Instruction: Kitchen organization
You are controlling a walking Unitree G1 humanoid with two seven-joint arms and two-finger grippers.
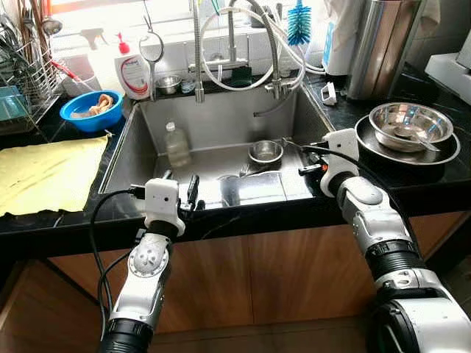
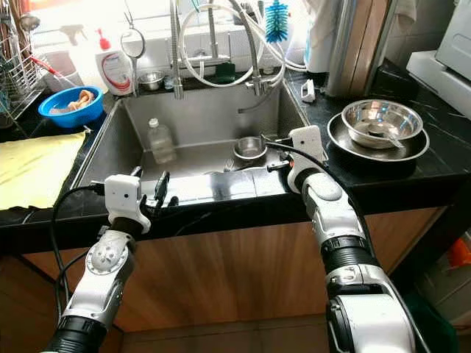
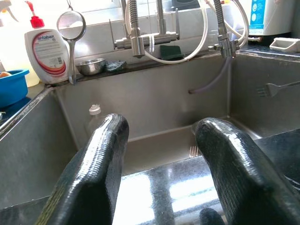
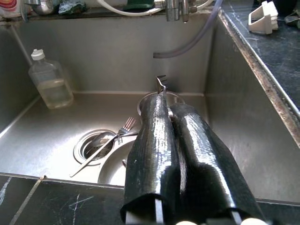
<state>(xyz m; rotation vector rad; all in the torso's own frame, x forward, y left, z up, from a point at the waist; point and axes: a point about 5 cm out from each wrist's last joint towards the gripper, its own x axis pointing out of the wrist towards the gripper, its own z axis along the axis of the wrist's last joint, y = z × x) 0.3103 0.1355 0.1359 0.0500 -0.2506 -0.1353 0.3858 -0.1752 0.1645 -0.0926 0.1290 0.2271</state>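
My right gripper point(image 4: 168, 105) hangs over the right side of the steel sink point(image 1: 132, 140), shut on a fork point(image 4: 161, 84) whose tines stick out past the fingertips. Below it a small steel bowl point(image 1: 266, 152) stands on the sink floor. Another fork and a spoon point(image 4: 110, 140) lie across the drain, beside a white plate point(image 4: 117, 171). A plastic bottle point(image 1: 176, 145) stands at the sink's back left. My left gripper point(image 1: 193, 193) is open above the sink's front rim, with nothing between its fingers point(image 3: 101, 159).
On the right counter a steel bowl point(image 1: 410, 123) with a spoon sits in a dark pan. Left of the sink lie a yellow cloth point(image 1: 48, 173), a blue bowl point(image 1: 91, 110), a soap bottle point(image 1: 132, 73) and a dish rack point(image 1: 18, 81). Faucet hoses point(image 1: 235, 51) hang behind.
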